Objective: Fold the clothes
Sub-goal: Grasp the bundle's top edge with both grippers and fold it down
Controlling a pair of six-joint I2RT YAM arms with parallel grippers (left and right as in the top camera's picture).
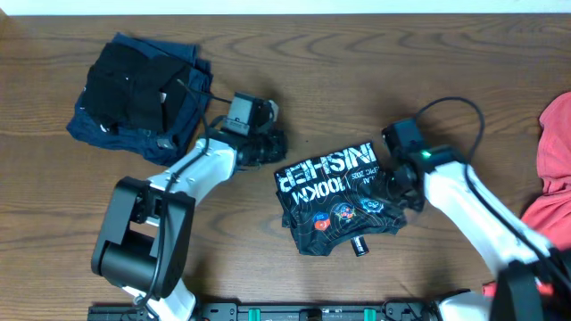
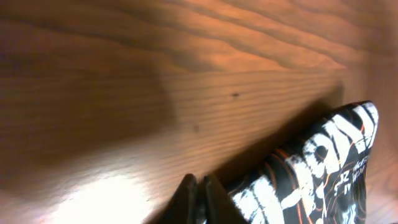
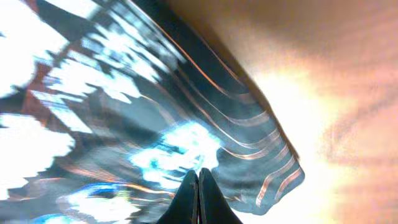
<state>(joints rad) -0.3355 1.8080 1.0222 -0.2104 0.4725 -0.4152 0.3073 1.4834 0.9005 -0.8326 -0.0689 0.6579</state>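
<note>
Two-arm step, judged from the layout: closing a fold on the black shirt (image 1: 339,192). Shirt lying crumpled and part-folded at mid-worktop (image 1: 268,276), white lettering upward. Well apart from the navy pile (image 1: 134,102) at far left and the coral-red garment (image 1: 553,160) at the right edge.

To do it well:
- Grip at matching points on opposite edges, so that the fold line runs straight.
- Lift only enough to clear the worktop; carry both ends at one pace and one height.
- Lay the moved edge flush on the opposite edge before letting go — then smooth outward.
- Check that no sleeve or hem trails under the bundle.

Pose:
- Left arm (image 1: 201,169): stretched rightward from its base, wrist low. Left fingers (image 2: 186,202) pressed together, above the wood just short of the shirt's upper left corner; corner lying on the wood, shadow beside it. No cloth is caught between them.
- Right arm (image 1: 464,205): reaching leftward. Right fingers (image 3: 188,199) pressed together directly over the shirt's right-hand part. Wrist view blurred — cannot tell whether pinching cloth or merely resting on it.
</note>
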